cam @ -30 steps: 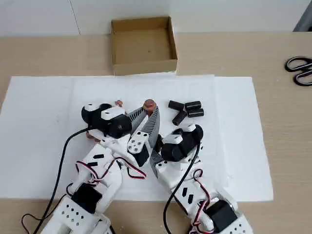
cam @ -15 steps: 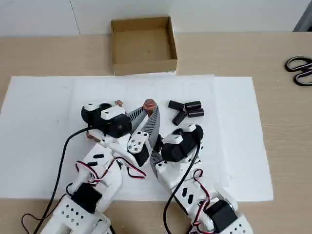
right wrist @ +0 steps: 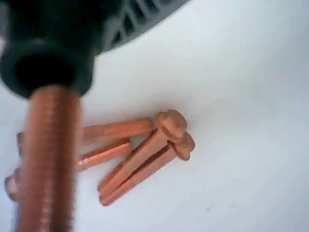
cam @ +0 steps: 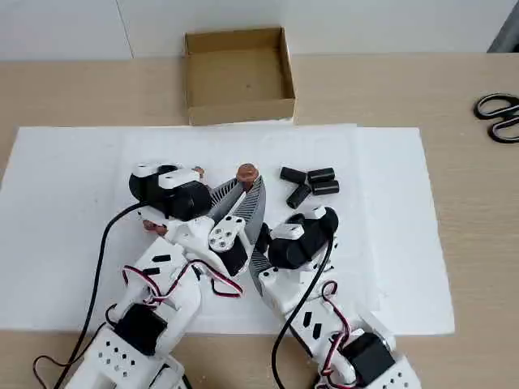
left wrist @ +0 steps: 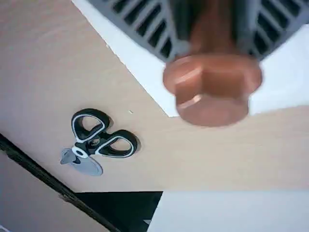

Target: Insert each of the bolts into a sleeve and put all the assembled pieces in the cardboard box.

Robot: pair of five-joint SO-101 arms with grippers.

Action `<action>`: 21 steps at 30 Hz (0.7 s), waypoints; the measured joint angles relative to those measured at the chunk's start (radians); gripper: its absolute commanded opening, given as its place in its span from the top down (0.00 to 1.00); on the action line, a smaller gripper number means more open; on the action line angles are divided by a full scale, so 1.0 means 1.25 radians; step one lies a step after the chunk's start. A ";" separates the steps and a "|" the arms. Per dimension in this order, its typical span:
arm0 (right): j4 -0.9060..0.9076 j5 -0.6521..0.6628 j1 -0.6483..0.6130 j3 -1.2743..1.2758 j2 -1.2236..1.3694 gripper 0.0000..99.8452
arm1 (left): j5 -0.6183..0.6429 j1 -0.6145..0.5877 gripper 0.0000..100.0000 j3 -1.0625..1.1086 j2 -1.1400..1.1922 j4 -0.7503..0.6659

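In the left wrist view my left gripper [left wrist: 210, 24] is shut on a copper bolt [left wrist: 212, 89], its hex head just past the grey fingertips. My right gripper [right wrist: 53, 29] is shut on a black sleeve [right wrist: 46, 67], and the bolt's threaded tip is at the mouth of the sleeve's bore. In the high view only the left gripper is at the bolt head [cam: 247, 172] in the middle of the white sheet [cam: 73, 243]. Several loose sleeves [cam: 310, 183] lie just to its right. Loose bolts [right wrist: 140, 154] lie on the sheet; the left arm partly hides them [cam: 152, 226]. The cardboard box [cam: 239, 74] stands open at the back.
Black scissors [cam: 498, 117] lie on the wood at the far right, also seen from the left wrist [left wrist: 99, 140]. The arms' bases and cables take up the front of the sheet. The sheet's left and right parts are bare.
The left arm's wrist has shifted a little to the left and away, but the bolt head has stayed in about the same place. The right arm stays put.
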 measured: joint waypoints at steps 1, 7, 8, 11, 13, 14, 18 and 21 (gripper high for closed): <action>0.000 0.000 0.000 0.000 0.000 1.00 | 0.000 0.000 0.99 0.000 0.000 0.000; 0.000 0.000 0.000 0.000 0.000 1.00 | 0.000 0.000 0.99 0.007 0.000 0.000; 0.000 0.000 0.000 0.000 0.000 1.00 | 0.000 0.000 0.99 0.007 0.000 0.000; 0.000 0.000 0.000 0.000 0.000 1.00 | 0.000 0.000 0.99 0.007 0.000 0.000; 0.000 0.000 0.000 0.000 0.000 1.00 | 0.000 0.000 0.99 0.007 0.000 0.000; 0.000 0.000 0.000 0.000 0.000 1.00 | 0.000 0.000 0.99 0.007 0.000 0.000; 0.000 0.000 -0.001 0.000 0.000 1.00 | 0.000 0.001 0.99 0.031 -0.001 0.000; 0.000 0.000 -0.001 0.000 0.000 1.00 | 0.000 0.012 0.99 0.049 0.001 0.000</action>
